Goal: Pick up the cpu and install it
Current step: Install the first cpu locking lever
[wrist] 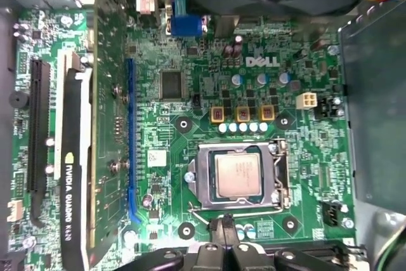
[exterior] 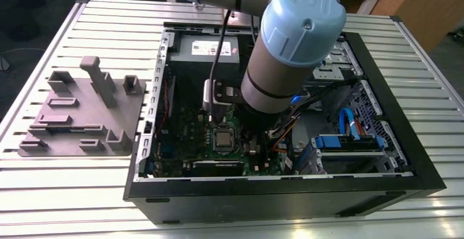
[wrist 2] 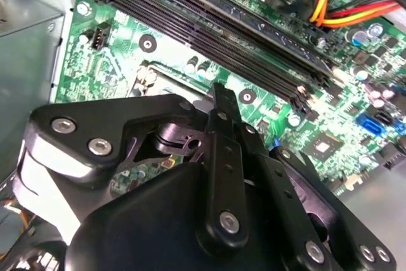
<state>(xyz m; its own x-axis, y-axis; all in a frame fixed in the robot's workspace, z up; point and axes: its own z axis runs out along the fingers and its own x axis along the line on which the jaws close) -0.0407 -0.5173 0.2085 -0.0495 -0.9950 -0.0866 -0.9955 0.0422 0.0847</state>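
While cpu (wrist: 237, 175) sits in mobo (wrist: 190, 93) socket, tool (wrist: 222, 236) above – clenched, empty, gfx card (wrist: 75, 176) beside.

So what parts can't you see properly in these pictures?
- Whether the cpu is locked into its socket: too small to tell in the exterior view.
- Gripper fingertips: cut off by the picture's edge in the first wrist view.
- The cpu in the second wrist view: the gripper's black body covers that part of the motherboard.

An open black computer case (exterior: 406, 157) lies on the slatted bench (exterior: 94, 195); beside it, a grey plastic fixture plate (exterior: 80, 114).
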